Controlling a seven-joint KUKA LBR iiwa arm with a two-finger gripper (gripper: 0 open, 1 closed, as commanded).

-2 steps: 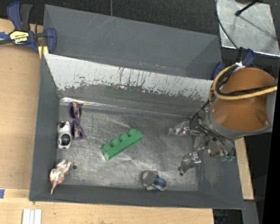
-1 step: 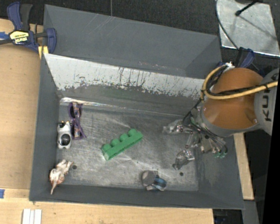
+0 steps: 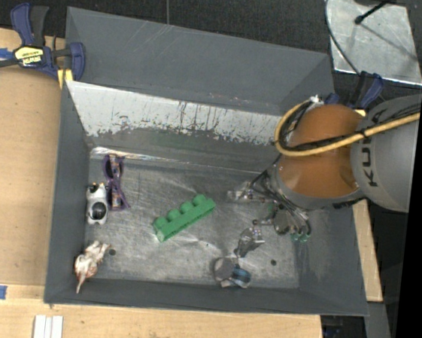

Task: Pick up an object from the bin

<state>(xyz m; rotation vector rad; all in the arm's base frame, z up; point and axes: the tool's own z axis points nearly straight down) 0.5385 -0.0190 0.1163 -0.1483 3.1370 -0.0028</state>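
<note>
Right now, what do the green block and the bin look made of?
The green block: likely moulded plastic, with even matte colour and raised studs along its top. The bin: apparently grey sheet metal, dull finish, with dark scuffs and scratches on its back wall.

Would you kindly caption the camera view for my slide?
Tool over the bin's right end, beside a green studded block.

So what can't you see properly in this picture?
In the camera view:
1. The bin's right rear corner: hidden under the arm's orange cover.
2. The small blue-grey thing at the front right, near the gripper: too small to name.
3. The pale little thing at the front left: too small to tell what it is.
4. The arm: cut off by the right edge.
</note>
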